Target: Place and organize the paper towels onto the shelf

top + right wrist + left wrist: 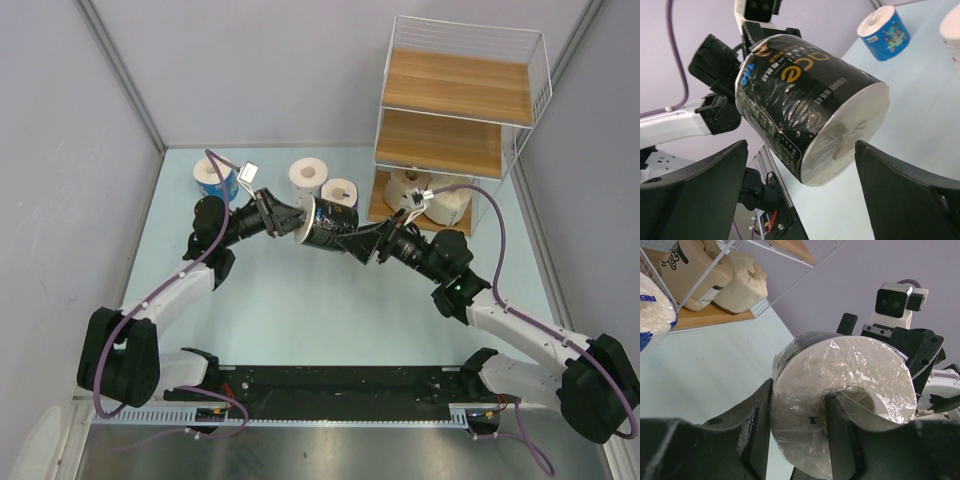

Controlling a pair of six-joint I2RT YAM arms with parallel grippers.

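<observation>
My left gripper (287,218) is shut on a dark-wrapped paper towel roll (330,225) held above the table. One finger (840,435) sits in the hollow core and the other (757,430) presses the outer wall of the roll (850,370). My right gripper (352,243) is open, and its fingers (705,190) stand wide on both sides of the dark roll (800,90) without touching it. The shelf (455,85) stands at the back right. A tan roll (405,187) and a cream roll (447,205) rest on its bottom board (710,315).
On the table behind the arms stand a blue-wrapped roll (215,180), a white roll (308,177) and a speckled white roll (341,192). The blue roll (885,27) also shows far off in the right wrist view. Grey walls close in the table on both sides.
</observation>
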